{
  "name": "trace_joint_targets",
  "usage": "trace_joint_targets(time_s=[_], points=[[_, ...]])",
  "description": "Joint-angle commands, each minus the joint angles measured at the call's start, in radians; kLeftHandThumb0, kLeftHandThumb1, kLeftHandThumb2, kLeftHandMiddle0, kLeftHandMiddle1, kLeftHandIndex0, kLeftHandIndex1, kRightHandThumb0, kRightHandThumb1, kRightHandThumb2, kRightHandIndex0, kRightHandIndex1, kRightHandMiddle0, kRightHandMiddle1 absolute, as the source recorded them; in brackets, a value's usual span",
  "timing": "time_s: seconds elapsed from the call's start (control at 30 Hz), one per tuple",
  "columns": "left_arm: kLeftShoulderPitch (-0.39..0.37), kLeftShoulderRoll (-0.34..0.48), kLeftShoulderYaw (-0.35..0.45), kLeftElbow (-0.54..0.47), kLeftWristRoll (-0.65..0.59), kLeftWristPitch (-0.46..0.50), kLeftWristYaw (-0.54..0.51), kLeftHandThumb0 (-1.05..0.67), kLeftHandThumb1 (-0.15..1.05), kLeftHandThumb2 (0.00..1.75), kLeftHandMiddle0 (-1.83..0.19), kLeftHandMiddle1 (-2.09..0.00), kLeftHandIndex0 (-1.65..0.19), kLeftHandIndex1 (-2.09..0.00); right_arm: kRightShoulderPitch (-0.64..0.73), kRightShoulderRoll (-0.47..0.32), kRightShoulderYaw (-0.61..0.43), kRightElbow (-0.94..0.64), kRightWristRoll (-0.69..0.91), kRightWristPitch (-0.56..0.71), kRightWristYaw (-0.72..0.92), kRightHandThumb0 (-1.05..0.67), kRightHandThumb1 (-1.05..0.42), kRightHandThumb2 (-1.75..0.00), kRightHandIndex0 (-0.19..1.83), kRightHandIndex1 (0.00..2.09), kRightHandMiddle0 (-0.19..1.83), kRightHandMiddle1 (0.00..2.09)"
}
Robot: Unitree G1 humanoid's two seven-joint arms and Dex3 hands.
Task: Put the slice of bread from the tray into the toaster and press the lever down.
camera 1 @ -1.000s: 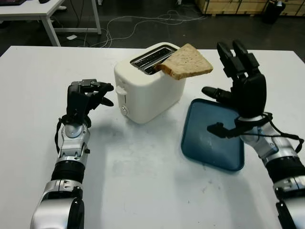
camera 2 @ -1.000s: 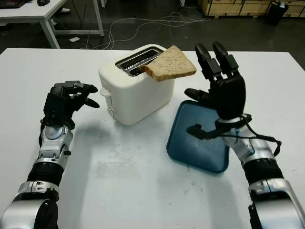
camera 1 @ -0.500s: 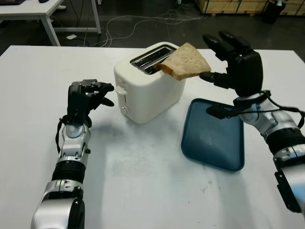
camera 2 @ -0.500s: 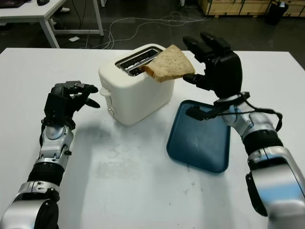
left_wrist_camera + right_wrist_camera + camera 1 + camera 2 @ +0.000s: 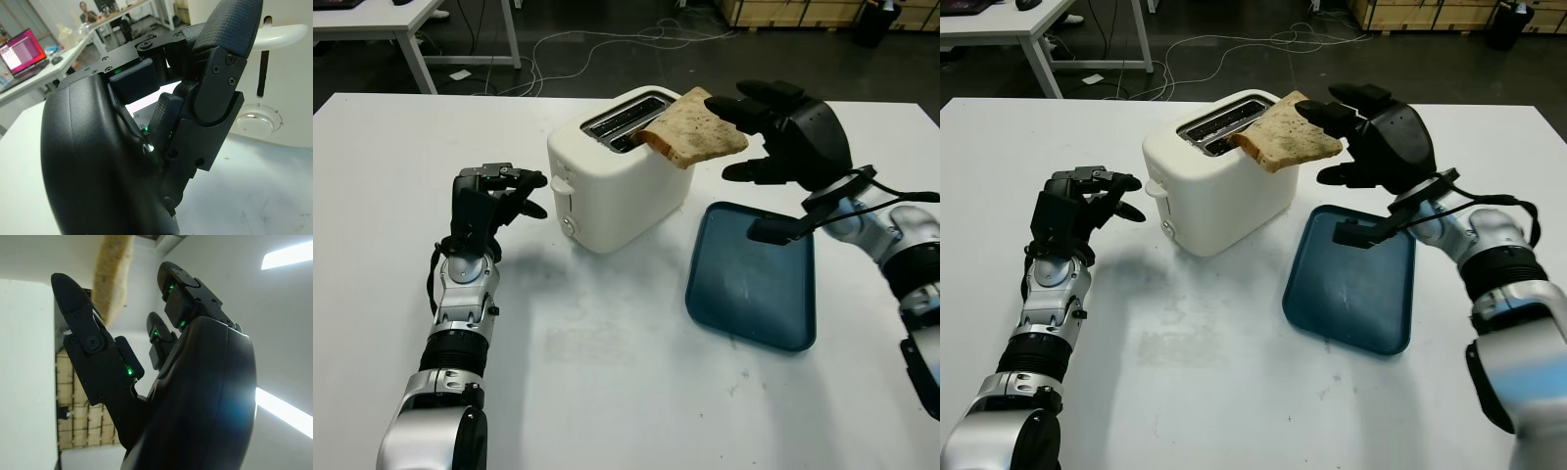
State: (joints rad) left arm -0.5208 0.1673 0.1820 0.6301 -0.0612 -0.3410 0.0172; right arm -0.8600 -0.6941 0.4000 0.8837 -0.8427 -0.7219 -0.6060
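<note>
Seating the bread is the step I judge to be in hand: the white plastic two-slot toaster point(image 5: 617, 181) stands at upper centre of the white table point(image 5: 607, 372), and the brown slice of bread point(image 5: 695, 129) lies tilted across its top, one corner in the near slot, the rest overhanging toward the dark blue rectangular tray point(image 5: 752, 276) at centre right, which holds nothing. My right hand point(image 5: 793, 137) is at upper right, open, holding nothing, its fingertips point(image 5: 729, 106) just at the bread's far edge; whether they touch it I cannot tell. My left hand point(image 5: 489, 201) is at centre left, fingers curled around nothing, just beside the toaster's white lever point(image 5: 560, 183).

Next, I think, the slice needs turning upright and pushing down into the slot, then the lever pressing.

My left wrist view brings the lever knob point(image 5: 279, 35) and a round dial point(image 5: 257, 122) below it up close. My right wrist view gives the bread point(image 5: 113, 276) edge-on beyond my fingers point(image 5: 80, 328).
</note>
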Motion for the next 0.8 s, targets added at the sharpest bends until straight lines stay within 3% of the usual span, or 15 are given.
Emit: trace_joint_targets(time_s=[0.0,0.2,0.33,0.77], points=[[0.006,0.0,-0.003,0.004,0.003,0.002,0.0,-1.05,0.82,0.0,-1.57,-0.65,-1.56,-0.34,0.032,-0.018,-0.013,-0.049,0.007,0.011,0.012,-0.7,-0.67,-0.01,0.4,0.06,0.47,0.0],[0.005,0.001,0.0,0.011,-0.001,-0.007,-0.005,-1.05,0.82,0.0,-1.57,-0.65,-1.56,-0.34,0.079,-0.004,-0.015,-0.115,-0.053,0.067,-0.124,-0.69,-0.66,0.0,0.46,0.1,0.5,0.04],[0.007,0.0,-0.002,0.003,0.003,0.0,0.0,-1.05,0.82,0.0,-1.57,-0.66,-1.57,-0.33,0.041,0.037,0.024,-0.015,-0.108,0.082,-0.265,-0.57,-0.65,-0.01,0.52,0.14,0.58,0.06],[0.008,0.001,-0.004,0.003,0.007,-0.006,0.003,-1.05,0.83,0.0,-1.57,-0.65,-1.56,-0.33,-0.08,0.109,0.18,0.221,-0.207,0.162,-0.452,-0.51,-0.66,-0.01,0.57,0.24,0.65,0.08]])
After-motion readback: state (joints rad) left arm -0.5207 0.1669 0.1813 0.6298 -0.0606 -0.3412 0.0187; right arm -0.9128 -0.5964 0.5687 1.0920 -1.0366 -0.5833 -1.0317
